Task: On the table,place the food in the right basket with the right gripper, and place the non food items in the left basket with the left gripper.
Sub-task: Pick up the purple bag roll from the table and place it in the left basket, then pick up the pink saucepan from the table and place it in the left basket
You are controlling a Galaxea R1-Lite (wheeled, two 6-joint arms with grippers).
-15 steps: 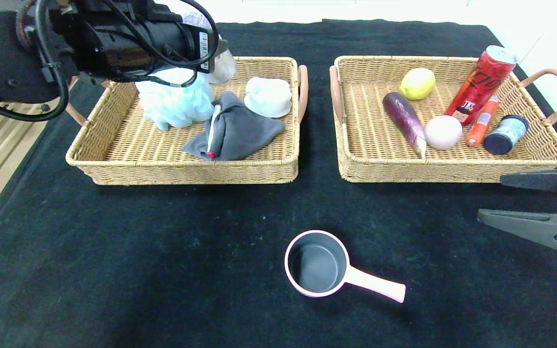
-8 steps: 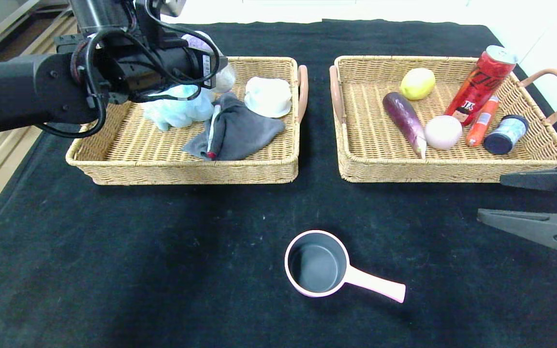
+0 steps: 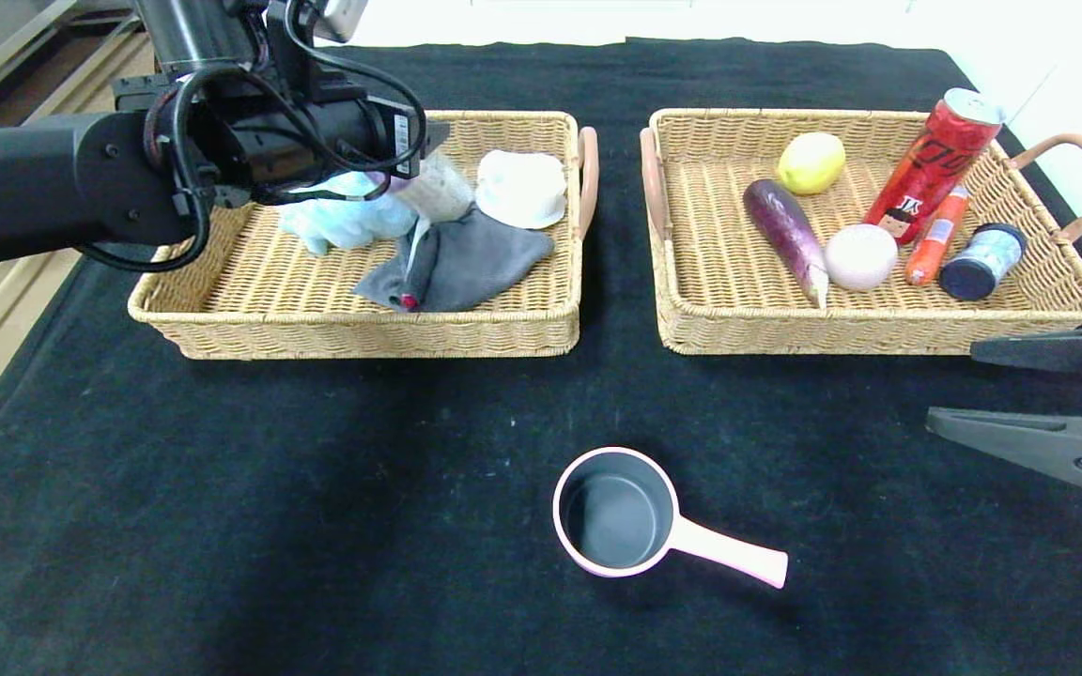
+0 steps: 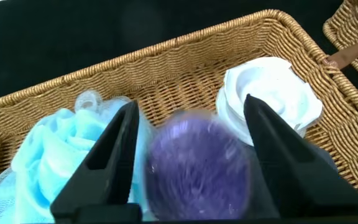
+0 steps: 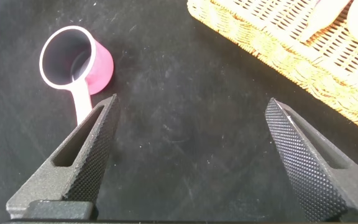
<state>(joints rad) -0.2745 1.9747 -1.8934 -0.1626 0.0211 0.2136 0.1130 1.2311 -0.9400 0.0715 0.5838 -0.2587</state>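
Note:
My left gripper [image 3: 428, 141] hangs over the back of the left basket [image 3: 363, 330], open. The lilac bag roll [image 4: 197, 163] is blurred between its fingers with a gap on each side. In the head view the roll [image 3: 433, 188] leans between the blue bath pouf [image 3: 344, 218] and the grey cloth. The pink saucepan [image 3: 616, 512] sits on the black table near the front, also seen in the right wrist view [image 5: 73, 59]. My right gripper [image 3: 952, 385] hovers open at the right edge. The right basket [image 3: 879, 330] holds the red can [image 3: 935, 160], pink ball [image 3: 860, 255] and eggplant [image 3: 785, 230].
The left basket also holds a grey cloth [image 3: 480, 253] and a white round item [image 3: 520, 188]. A lemon [image 3: 811, 161], an orange tube [image 3: 935, 235] and a small jar [image 3: 981, 261] share the right basket. Bare black cloth surrounds the saucepan.
The left arm swung and lowered over the left basket, its jaws widened, and the lilac roll came loose and dropped beside the pouf. The right arm stayed still.

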